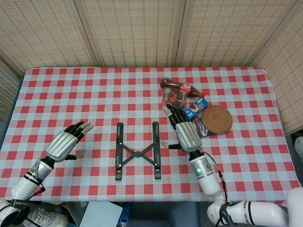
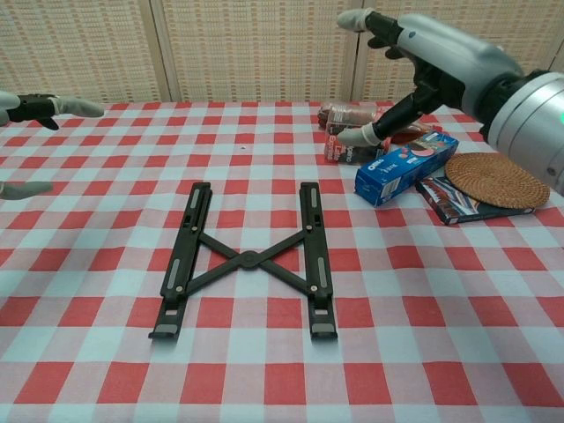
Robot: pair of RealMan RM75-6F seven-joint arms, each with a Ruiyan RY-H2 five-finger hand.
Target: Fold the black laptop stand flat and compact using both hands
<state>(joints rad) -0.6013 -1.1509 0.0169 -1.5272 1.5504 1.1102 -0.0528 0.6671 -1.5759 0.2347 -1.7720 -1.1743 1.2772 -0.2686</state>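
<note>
Blue box point(image 2: 406, 166), round mat point(image 2: 496, 180), bottle point(image 2: 366, 115) right of flat stand point(image 2: 248, 261).

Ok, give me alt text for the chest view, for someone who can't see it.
A black laptop stand lies folded flat on a red-and-white checked tablecloth, with no robot hand touching it. The right robot hand hangs open above a blue biscuit box, a woven coaster and a bottle; the left robot hand shows at the left edge.
</note>
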